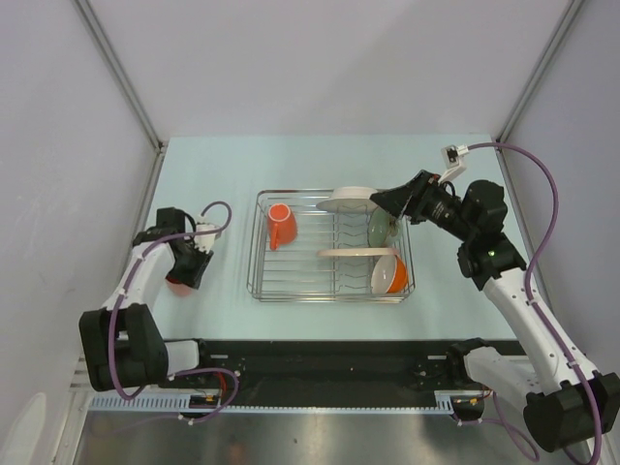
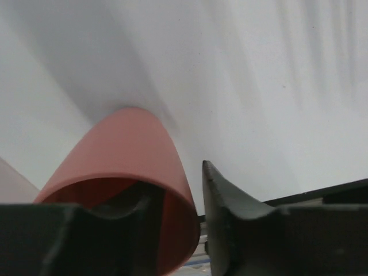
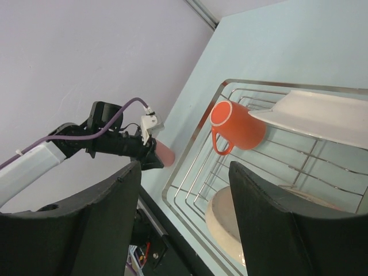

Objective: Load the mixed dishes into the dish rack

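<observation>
The salmon-pink tumbler (image 2: pixel 123 152) is at the table's left under my left gripper (image 1: pixel 191 263); it also shows in the top view (image 1: pixel 178 284) and the right wrist view (image 3: pixel 165 153). One left finger is inside its mouth, the other finger (image 2: pixel 230 213) outside its wall with a narrow gap. The dish rack (image 1: pixel 258 276) holds the orange mug (image 1: pixel 281 226), the white grey-rimmed bowl (image 1: pixel 347 201), the green glass bowl (image 1: pixel 379 229), the cream plate (image 1: pixel 356 254) and the orange-outside bowl (image 1: pixel 389 275). My right gripper (image 1: pixel 392 201) is open and empty above the rack's far right corner.
White walls close in the table at the left, back and right. A black rail (image 1: pixel 329 360) runs along the near edge between the arm bases. In the right wrist view the mug (image 3: pixel 238 126), bowl (image 3: pixel 322 118) and plate (image 3: pixel 230 221) lie below the open fingers.
</observation>
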`<state>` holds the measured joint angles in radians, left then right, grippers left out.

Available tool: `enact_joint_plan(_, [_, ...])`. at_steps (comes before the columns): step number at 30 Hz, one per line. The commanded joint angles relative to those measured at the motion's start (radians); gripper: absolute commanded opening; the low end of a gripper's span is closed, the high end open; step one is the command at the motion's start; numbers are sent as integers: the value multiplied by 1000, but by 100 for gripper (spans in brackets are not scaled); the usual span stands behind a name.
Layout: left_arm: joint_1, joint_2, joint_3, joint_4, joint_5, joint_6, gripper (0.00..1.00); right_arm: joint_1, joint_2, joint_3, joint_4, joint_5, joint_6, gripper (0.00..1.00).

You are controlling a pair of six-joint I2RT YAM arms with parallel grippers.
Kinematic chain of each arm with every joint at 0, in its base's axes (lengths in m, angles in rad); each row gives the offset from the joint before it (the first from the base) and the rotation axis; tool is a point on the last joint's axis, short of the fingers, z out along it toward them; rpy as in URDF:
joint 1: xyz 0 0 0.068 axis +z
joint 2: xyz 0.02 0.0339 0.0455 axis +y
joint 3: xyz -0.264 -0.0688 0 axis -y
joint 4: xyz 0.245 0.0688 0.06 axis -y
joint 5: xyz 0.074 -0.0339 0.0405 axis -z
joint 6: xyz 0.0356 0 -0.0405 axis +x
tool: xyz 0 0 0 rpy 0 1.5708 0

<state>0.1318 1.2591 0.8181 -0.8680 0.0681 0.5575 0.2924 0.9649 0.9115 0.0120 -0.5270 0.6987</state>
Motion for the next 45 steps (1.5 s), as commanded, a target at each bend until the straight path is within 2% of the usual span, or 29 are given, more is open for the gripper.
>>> enact_joint_plan(1, [6, -3, 16, 70, -4, 16, 16, 5, 5, 0, 36, 1, 11, 66])
enact_joint_plan(3, [6, -15, 61, 52, 10, 9, 0, 7, 9, 0, 51, -2, 19, 64])
enact_joint_plan(6, [5, -32, 177, -6, 70, -7, 0, 14, 14, 1, 86, -16, 33, 60])
enact_joint_plan(8, [6, -23, 268, -72, 186, -39, 1, 27, 20, 1, 126, -33, 38, 60])
enact_joint_plan(10, [-9, 5, 442, -132, 300, -71, 0, 54, 38, 3, 163, -50, 42, 61])
enact_joint_plan(11, [-21, 49, 507, -187, 417, -108, 0, 63, 44, 1, 195, -54, 53, 61])
enact_joint_plan(12, [-53, 71, 636, -215, 474, -125, 0, 74, 55, 0, 212, -62, 61, 63])
enact_joint_plan(13, [-73, 89, 697, -236, 528, -143, 0, 95, 63, 0, 227, -76, 70, 67])
enact_joint_plan(14, [-98, 126, 754, -259, 639, -181, 0, 105, 86, 1, 262, -85, 100, 70])
enact_joint_plan(15, [-157, 141, 848, -264, 688, -198, 0, 114, 98, 0, 285, -96, 117, 74])
enact_joint_plan(16, [-185, 157, 886, -259, 734, -226, 0, 135, 115, 0, 316, -132, 137, 84])
enact_joint_plan(17, [-208, 172, 917, -223, 780, -285, 0, 145, 150, 0, 397, -152, 168, 89])
enact_joint_plan(18, [-251, 178, 949, -188, 877, -325, 0, 152, 167, 0, 443, -174, 223, 100])
enact_joint_plan(19, [-267, 180, 955, -145, 922, -423, 0, 169, 184, 0, 532, -206, 251, 100])
enact_joint_plan(22, [-307, 180, 929, 107, 1111, -615, 0, 200, 207, 1, 649, -243, 272, 100])
enact_joint_plan(23, [-313, 184, 922, 172, 1156, -740, 0, 209, 206, 1, 651, -248, 265, 100])
enact_joint_plan(25, [-320, 191, 871, 389, 1287, -868, 0, 209, 187, 0, 628, -231, 237, 100])
enact_joint_plan(26, [-320, 186, 836, 628, 1321, -1057, 0, 208, 181, 0, 612, -220, 242, 100])
enact_joint_plan(28, [-320, 157, 669, 978, 1378, -1303, 0, 199, 181, 0, 649, -197, 313, 100])
enact_joint_plan(29, [-320, 149, 611, 1338, 1381, -1540, 0, 194, 185, 0, 664, -182, 350, 100])
enact_joint_plan(31, [-327, 151, 515, 1594, 1385, -1730, 0, 194, 221, -3, 754, -139, 482, 100])
enact_joint_plan(32, [-330, 155, 510, 1657, 1386, -1739, 0, 195, 239, -14, 801, -133, 528, 100])
enact_joint_plan(34, [-337, 158, 506, 1666, 1383, -1727, 0, 206, 300, -19, 917, -116, 622, 100])
enact_joint_plan(36, [-340, 155, 500, 1680, 1383, -1711, 0, 214, 340, -19, 962, -105, 709, 100])
enact_joint_plan(42, [-342, 143, 542, 1545, 1391, -1585, 0, 232, 397, -20, 930, -102, 728, 100])
enact_joint_plan(45, [-343, 140, 541, 1468, 1383, -1524, 0, 235, 399, -19, 967, -84, 745, 100])
